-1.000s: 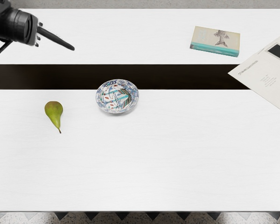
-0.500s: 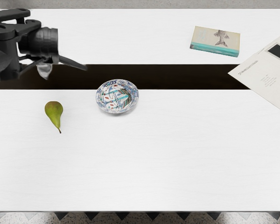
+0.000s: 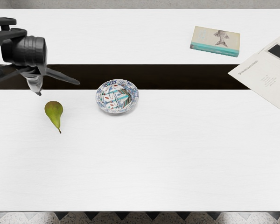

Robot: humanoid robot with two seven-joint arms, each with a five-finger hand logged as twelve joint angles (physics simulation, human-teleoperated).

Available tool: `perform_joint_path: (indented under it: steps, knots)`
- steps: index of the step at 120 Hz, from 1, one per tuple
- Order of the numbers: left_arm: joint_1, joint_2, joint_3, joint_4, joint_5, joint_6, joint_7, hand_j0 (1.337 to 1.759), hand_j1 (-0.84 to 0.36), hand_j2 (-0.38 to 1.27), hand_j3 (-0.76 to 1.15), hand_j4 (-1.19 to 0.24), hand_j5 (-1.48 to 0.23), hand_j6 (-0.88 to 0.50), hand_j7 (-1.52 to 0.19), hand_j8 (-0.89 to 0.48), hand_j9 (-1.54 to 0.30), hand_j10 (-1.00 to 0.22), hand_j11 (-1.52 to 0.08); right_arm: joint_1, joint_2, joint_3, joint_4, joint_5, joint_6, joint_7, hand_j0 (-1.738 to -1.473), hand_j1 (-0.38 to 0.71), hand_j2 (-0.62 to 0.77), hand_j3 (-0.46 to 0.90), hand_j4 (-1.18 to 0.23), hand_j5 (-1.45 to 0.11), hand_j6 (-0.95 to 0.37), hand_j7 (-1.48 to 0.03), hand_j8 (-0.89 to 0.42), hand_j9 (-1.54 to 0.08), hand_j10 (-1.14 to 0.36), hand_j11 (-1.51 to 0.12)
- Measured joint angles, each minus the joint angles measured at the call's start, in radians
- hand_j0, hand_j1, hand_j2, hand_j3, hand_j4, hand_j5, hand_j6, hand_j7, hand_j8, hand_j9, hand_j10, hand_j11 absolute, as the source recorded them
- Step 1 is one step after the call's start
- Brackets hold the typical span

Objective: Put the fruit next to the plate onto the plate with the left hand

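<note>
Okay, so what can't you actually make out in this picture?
All in the head view:
The left hand: the picture's left edge cuts off most of its arm.
The right arm: wholly out of view.
The paper sheet: the right edge cuts it off, and its print is too small to read.
The book: any wording on its cover is too small to read.

Matte black left arm (image 3: 22, 50), ribbed cylindrical wrist, slim tapering dark fingers (image 3: 60, 77), one paler grey
</note>
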Motion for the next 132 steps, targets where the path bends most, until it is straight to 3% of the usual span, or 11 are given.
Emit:
perform_joint_path:
  steps: [46, 91, 132]
  knots:
    - [-0.077, 0.002, 0.116, -0.134, -0.04, 0.0, 0.0, 1.658, 0.32, 0.0, 0.0, -0.02, -0.03, -0.02, -0.03, -0.02, -0.03, -0.02, -0.03, 0.0, 0.0, 0.0, 0.0, 0.0, 0.0, 0.0, -1.658, -0.33, 0.0, 0.0, -0.01, -0.02, -0.01, -0.02, -0.01, -0.02, -0.01, -0.02]
    - [-0.097, -0.058, 0.202, -0.141, -0.042, 0.0, 0.0, 1.658, 0.13, 0.04, 0.0, -0.18, -0.24, -0.18, -0.24, -0.18, -0.24, -0.18, -0.24, 0.0, 0.0, 0.0, 0.0, 0.0, 0.0, 0.0, -1.658, -0.33, 0.0, 0.0, -0.01, -0.02, -0.01, -0.02, -0.01, -0.02, -0.01, -0.02]
    - [-0.096, -0.102, 0.261, -0.141, -0.041, 0.0, 0.0, 1.658, 0.07, 0.05, 0.0, -0.24, -0.31, -0.24, -0.31, -0.24, -0.31, -0.24, -0.31, 0.0, 0.0, 0.0, 0.0, 0.0, 0.0, 0.0, -1.658, -0.33, 0.0, 0.0, -0.01, -0.02, -0.01, -0.02, -0.01, -0.02, -0.01, -0.02]
